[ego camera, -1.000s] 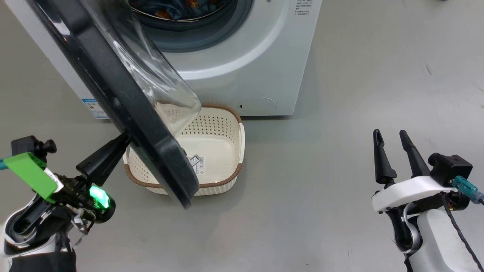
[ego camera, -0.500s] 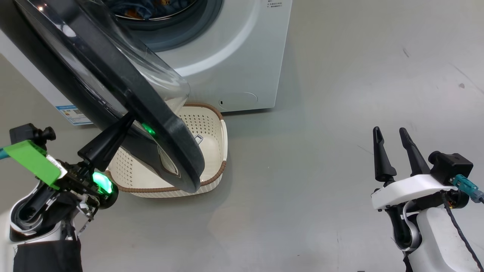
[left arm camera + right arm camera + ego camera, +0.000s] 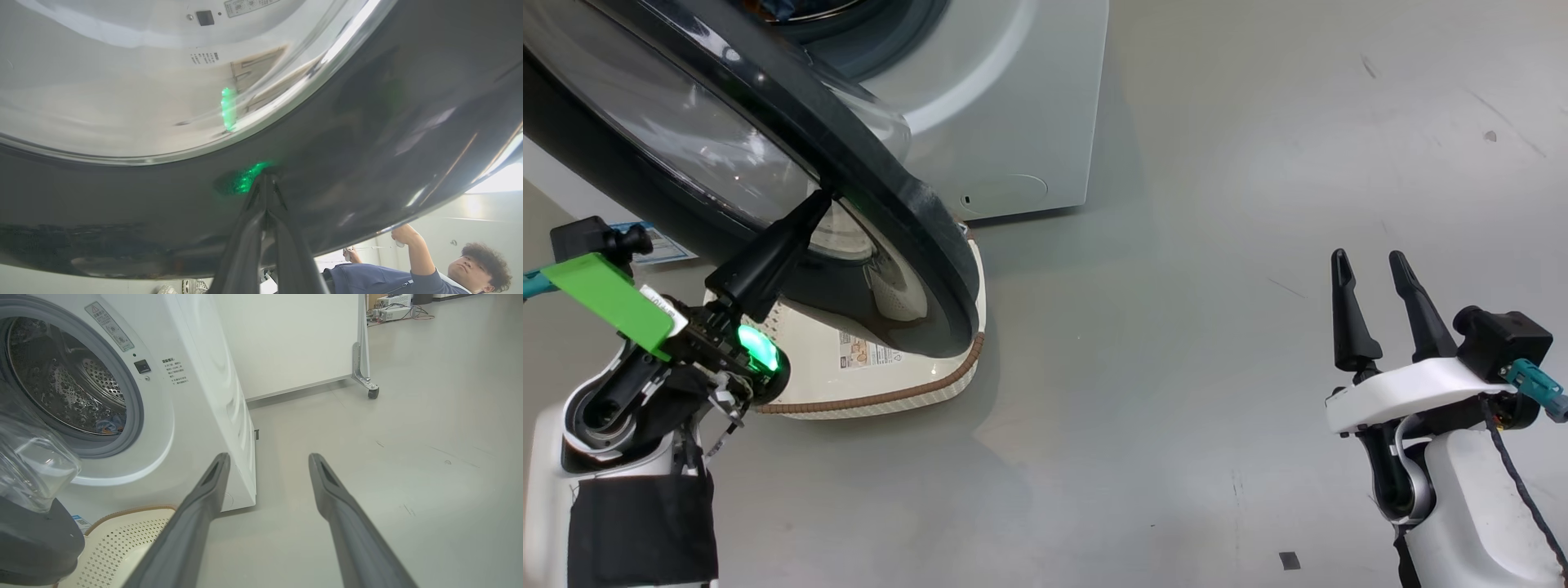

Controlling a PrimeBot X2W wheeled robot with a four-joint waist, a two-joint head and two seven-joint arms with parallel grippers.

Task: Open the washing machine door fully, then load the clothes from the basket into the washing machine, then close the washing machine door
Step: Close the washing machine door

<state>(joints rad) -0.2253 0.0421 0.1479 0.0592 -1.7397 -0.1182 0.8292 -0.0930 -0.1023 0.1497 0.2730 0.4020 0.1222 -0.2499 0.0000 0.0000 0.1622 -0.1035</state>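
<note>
Before one washing machine (image 3: 1013, 106) sits one basket (image 3: 874, 398); left gripper (image 3: 823, 198) clenched against the door (image 3: 915, 237), right gripper (image 3: 1367, 259) spread, empty.

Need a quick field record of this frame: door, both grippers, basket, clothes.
door: washing machine door part open, hanging over the basket
left gripper: shut, fingertips against the door's black outer rim
right gripper: open, empty, over the floor
basket: on the floor before the washing machine; paper label visible inside, no garments in the part that shows
clothes: blue-and-orange fabric low in the drum
</note>
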